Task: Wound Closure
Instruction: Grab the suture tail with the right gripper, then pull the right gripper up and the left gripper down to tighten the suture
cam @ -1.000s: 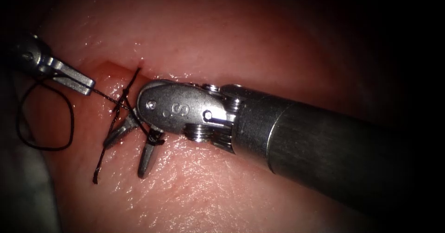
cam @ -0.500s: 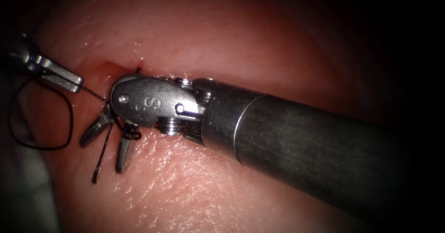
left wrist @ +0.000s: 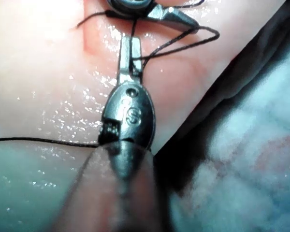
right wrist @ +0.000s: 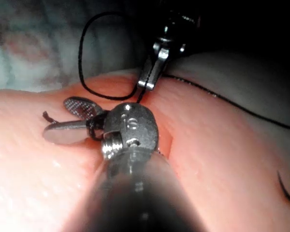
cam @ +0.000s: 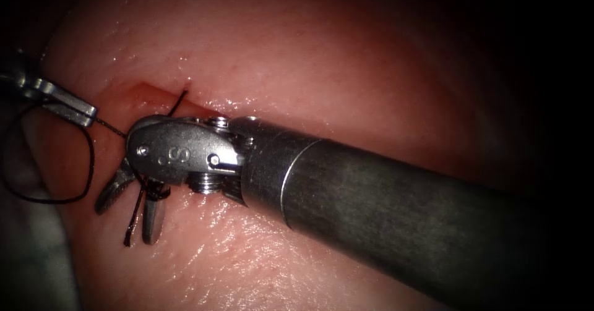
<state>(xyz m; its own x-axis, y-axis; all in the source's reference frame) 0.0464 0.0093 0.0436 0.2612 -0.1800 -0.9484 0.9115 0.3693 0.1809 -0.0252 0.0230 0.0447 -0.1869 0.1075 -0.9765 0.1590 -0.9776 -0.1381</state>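
Observation:
The cut [cam: 141, 94] shows as a red notch in the tissue [cam: 322, 57]. My left tool [cam: 83, 114], at the far left, is shut on the dark thread [cam: 110, 125], which runs to my right tool and loops round its jaws. My right tool [cam: 124, 223] lies across the cut with its jaws open, astride the free thread tail [cam: 132, 221] and holding nothing. In the left wrist view the left tool [left wrist: 129, 48] grips the thread [left wrist: 183, 41]. In the right wrist view the right tool [right wrist: 58, 118] stands open beside the left tool [right wrist: 147, 82]. The needle shows at the right edge of that view.
A slack loop of thread [cam: 62, 196] hangs over the tissue's left edge, onto dark cloth [cam: 31, 261]. The right tool's thick shaft [cam: 383, 206] covers the tissue to the right of the cut. A long strand [right wrist: 232, 104] trails over the tissue.
My right tool has slid left along the cut with its jaws open, ending over the thread tail. The left tool has drawn back to the left with the thread.

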